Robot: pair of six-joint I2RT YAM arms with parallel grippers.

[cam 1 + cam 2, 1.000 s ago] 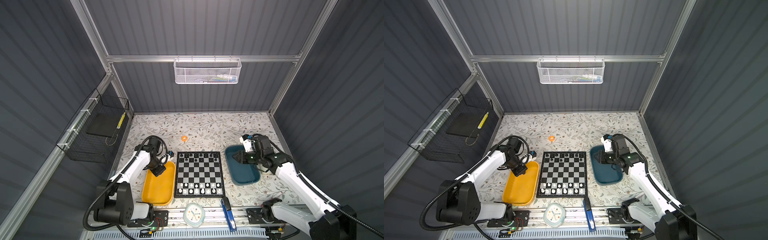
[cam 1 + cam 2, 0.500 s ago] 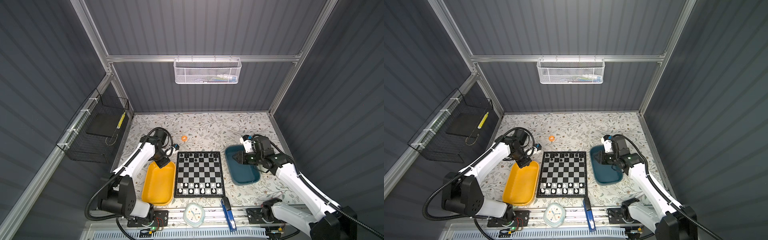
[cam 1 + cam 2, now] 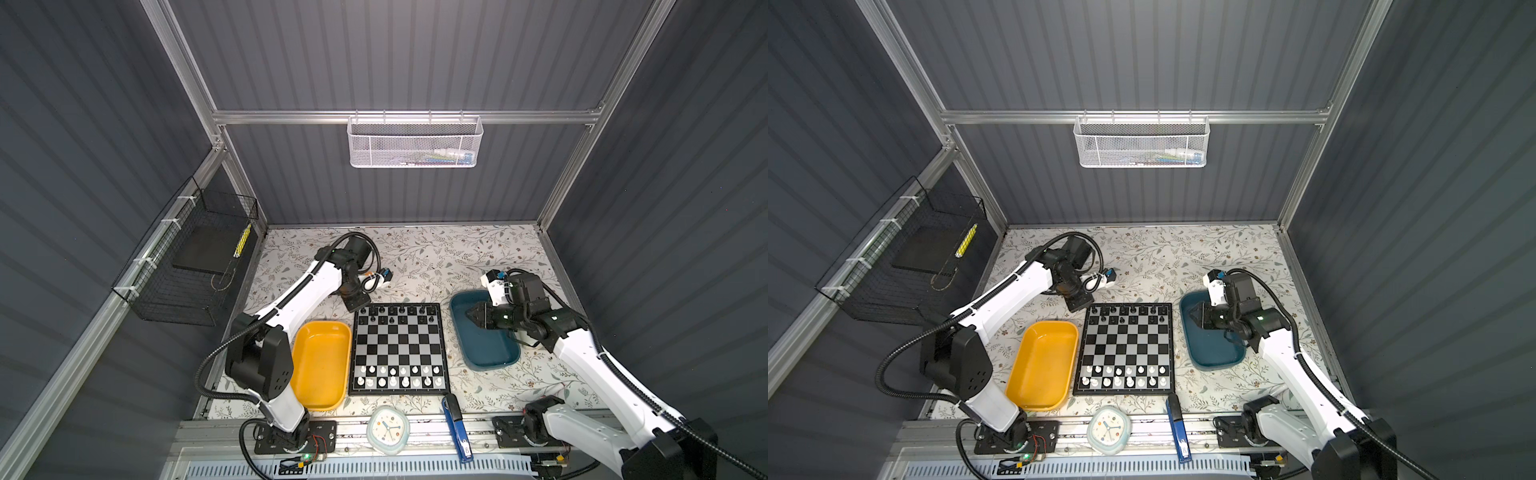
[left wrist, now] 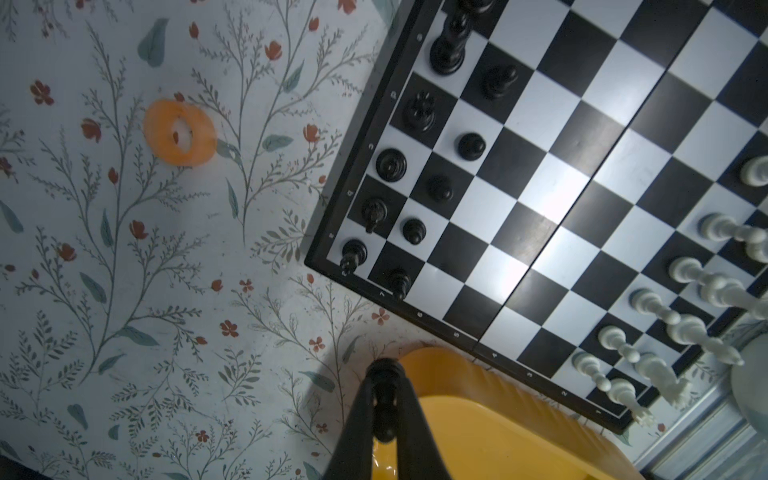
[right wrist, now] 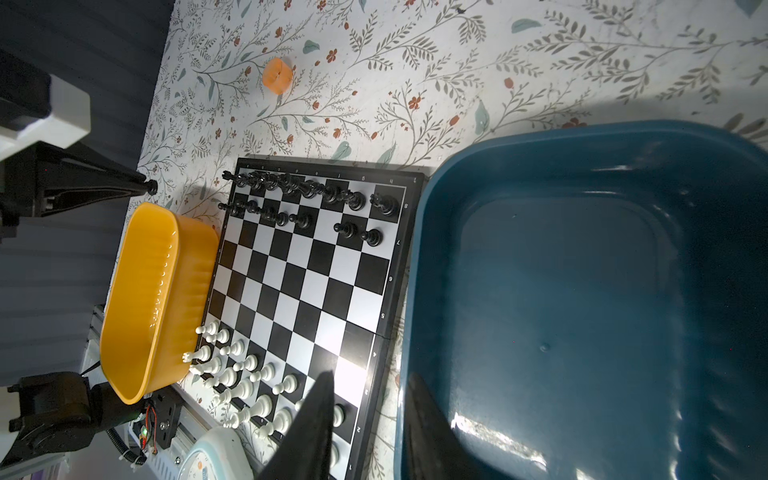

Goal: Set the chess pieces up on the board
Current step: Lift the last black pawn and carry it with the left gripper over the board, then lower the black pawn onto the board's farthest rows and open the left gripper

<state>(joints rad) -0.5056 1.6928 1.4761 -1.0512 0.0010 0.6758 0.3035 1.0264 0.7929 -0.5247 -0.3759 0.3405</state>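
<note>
Chess piece (image 4: pixel 384 399), small and black, sits pinched in the tightly closed left hand (image 4: pixel 384 368), its wider end at the fingertips and its length running along the fingers (its rank cannot be made out). The hand hangs over the flowered worktop (image 3: pixel 436 257), just off the far end of the empty yellow tray (image 3: pixel 320 365) and just beside the far-left corner of the board (image 3: pixel 399 347) in both top views. From the hand, the board lies to the right and toward the camera, so the carry looks short: inward over the frame to the far two rows, where the black chessmen (image 4: pixel 419 112) stand. Which square there is vacant is hard to tell. White chessmen (image 3: pixel 413 369) stand in the near two rows. The left arm reaches forward from its base, elbow raised, wrist bent so the fingers point down. The right hand (image 3: pixel 471 316), jaws partly open and holding nothing, hovers over the far end of the empty teal tray (image 3: pixel 486 353), beside the board's right edge. The loaded left arm seems the one to place.
</note>
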